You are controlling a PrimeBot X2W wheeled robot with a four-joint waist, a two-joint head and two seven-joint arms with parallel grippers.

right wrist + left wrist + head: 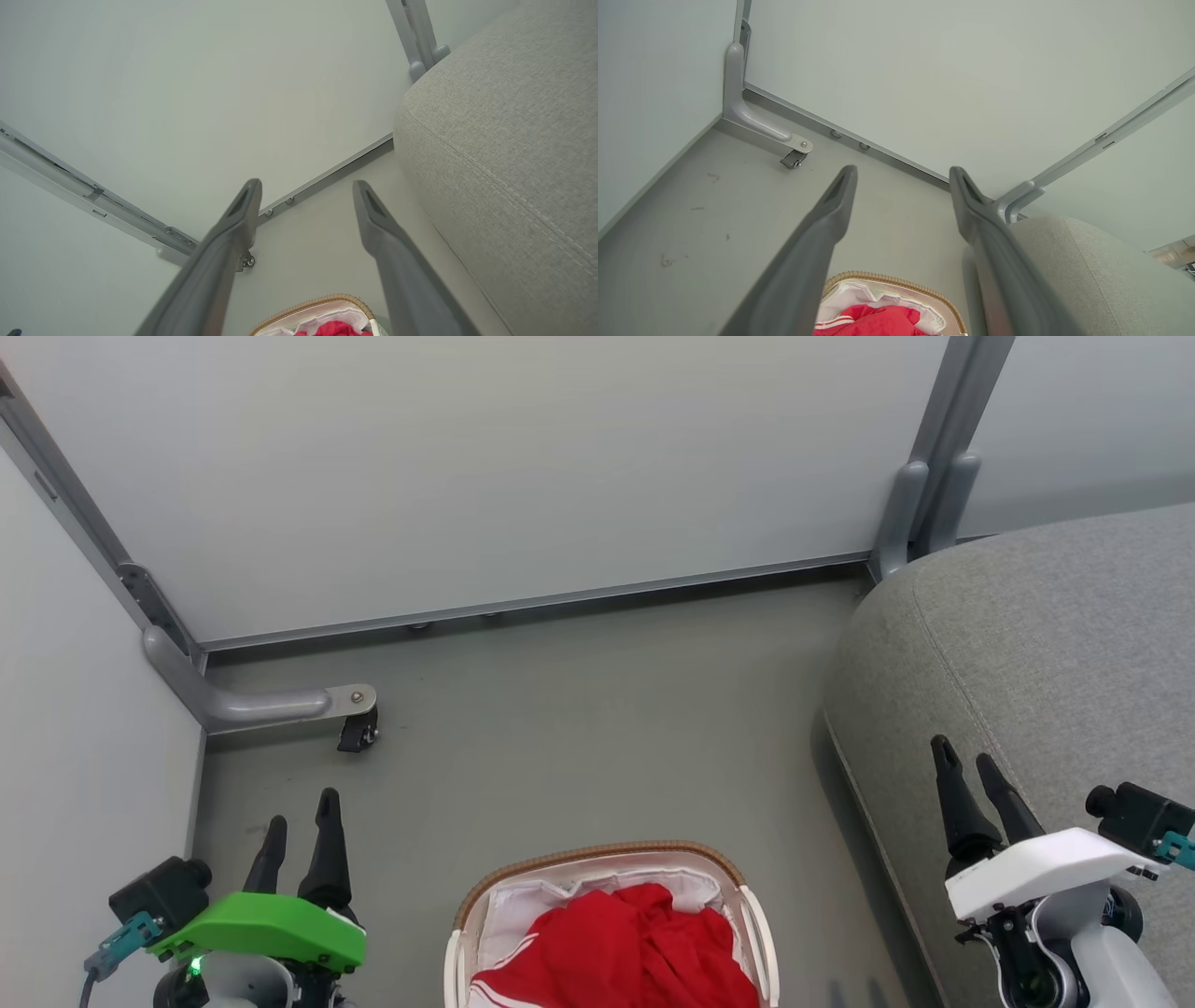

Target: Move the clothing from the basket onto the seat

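A: Clothing point(621, 947)?
B: Red heap, lying in the basket point(597, 852) on the floor. No garment on the visible part of the seat point(1055, 644), near the basket's right. Whole transfer left, I judge.
A: Grippers?
B: Left gripper point(301, 809) spread wide, holding nothing. Right gripper point(963, 752), over the seat's edge, the same.

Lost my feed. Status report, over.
Left gripper, right gripper open, empty. Red clothing in basket. Nothing between basket and seat.
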